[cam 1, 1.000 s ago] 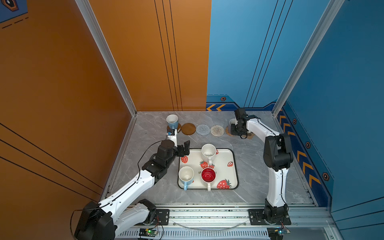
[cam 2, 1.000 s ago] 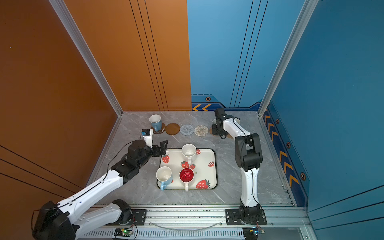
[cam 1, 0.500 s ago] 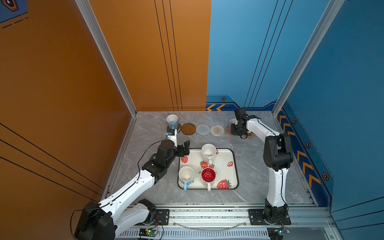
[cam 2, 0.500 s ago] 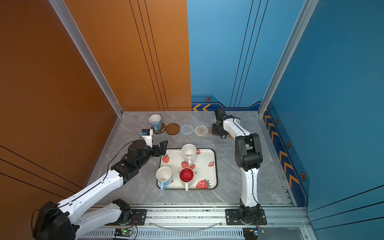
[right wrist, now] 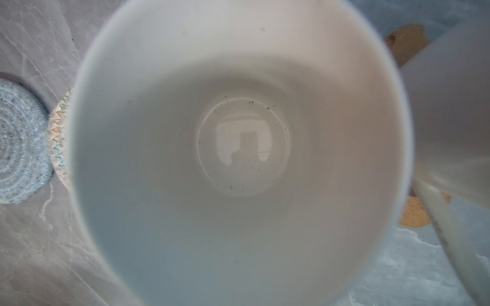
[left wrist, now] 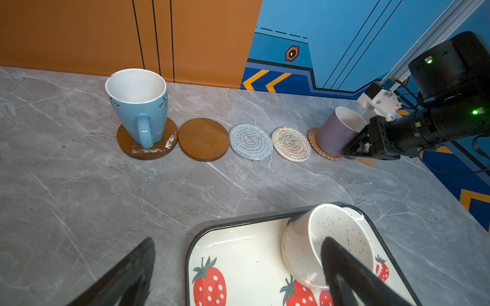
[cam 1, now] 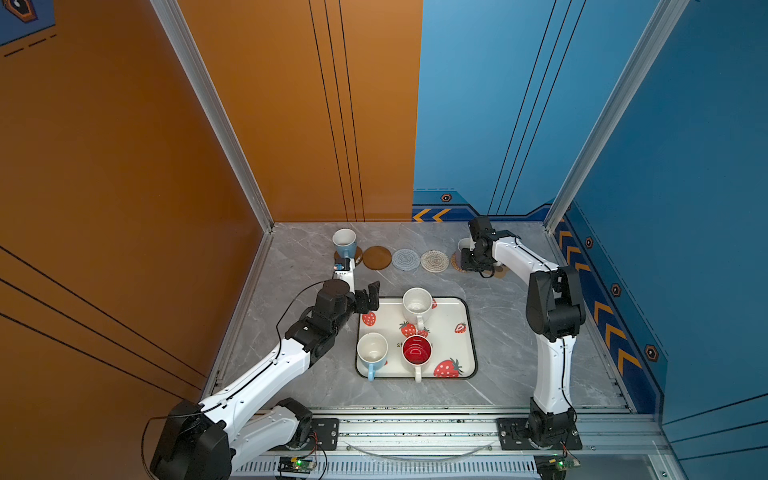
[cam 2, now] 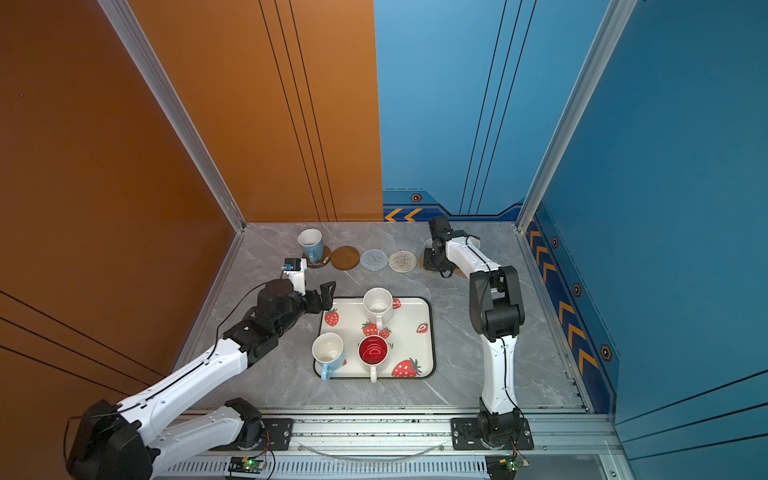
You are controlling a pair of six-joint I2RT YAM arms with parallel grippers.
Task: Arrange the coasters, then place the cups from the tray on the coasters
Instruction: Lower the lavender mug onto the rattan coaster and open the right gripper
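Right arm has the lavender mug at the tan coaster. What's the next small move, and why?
Probably open the right gripper to release the lavender mug on the tan woven coaster. In the left wrist view the mug stands upright on that coaster, and the right pincer is shut on it.

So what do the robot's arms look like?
The left arm and right arm are white tubes with chunky black joints and black bases. Thin black cables loop along them. The left gripper and right gripper are black with pointed fingers, each with a small white camera block behind. Tiny green lights glow on the right arm.
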